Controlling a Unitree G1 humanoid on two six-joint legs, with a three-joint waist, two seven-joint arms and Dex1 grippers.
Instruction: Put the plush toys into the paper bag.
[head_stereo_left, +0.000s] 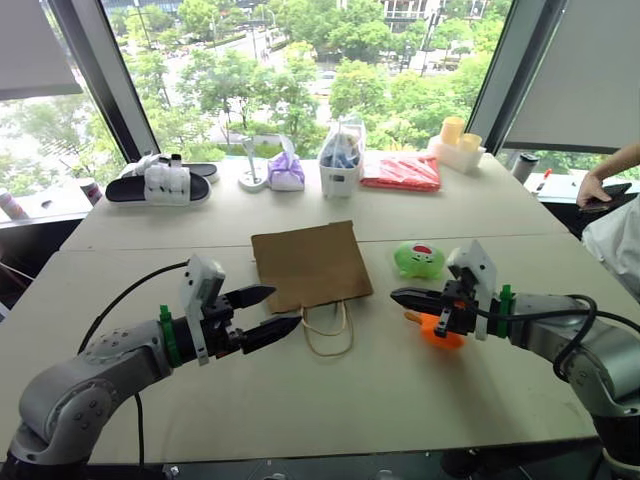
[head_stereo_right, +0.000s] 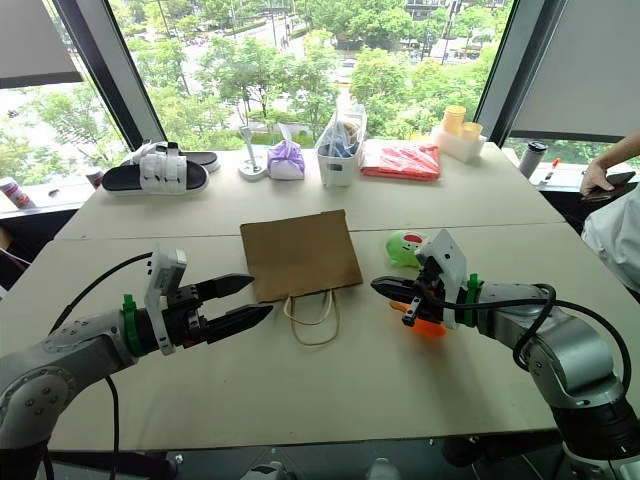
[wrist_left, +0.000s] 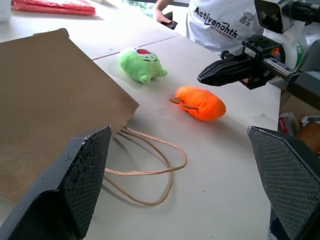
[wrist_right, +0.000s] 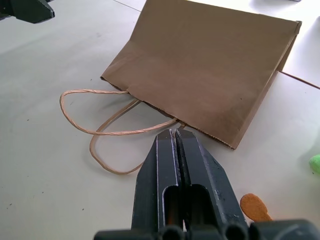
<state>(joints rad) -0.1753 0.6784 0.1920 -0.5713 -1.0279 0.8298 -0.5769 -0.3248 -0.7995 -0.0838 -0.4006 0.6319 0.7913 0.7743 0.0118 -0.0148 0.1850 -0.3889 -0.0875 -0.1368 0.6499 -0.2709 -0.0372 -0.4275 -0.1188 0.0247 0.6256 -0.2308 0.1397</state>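
The orange plush toy (wrist_left: 200, 102) (soft, light, at the bag's four o'clock) looked squeezable mid-body; left gripper (head_stereo_left: 262, 313) gaped wide, right gripper (head_stereo_left: 408, 298) was pinched empty.

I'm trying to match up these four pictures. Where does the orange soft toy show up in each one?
Left eye view: orange toy right of centre, partly behind the right tool.
Right eye view: orange toy right of centre, under that arm.
Left wrist view: the whole orange toy lies on the table, mid-picture.
Right wrist view: an orange fin at the lower edge.
Shared landmark: the brown paper bag with loop handles.
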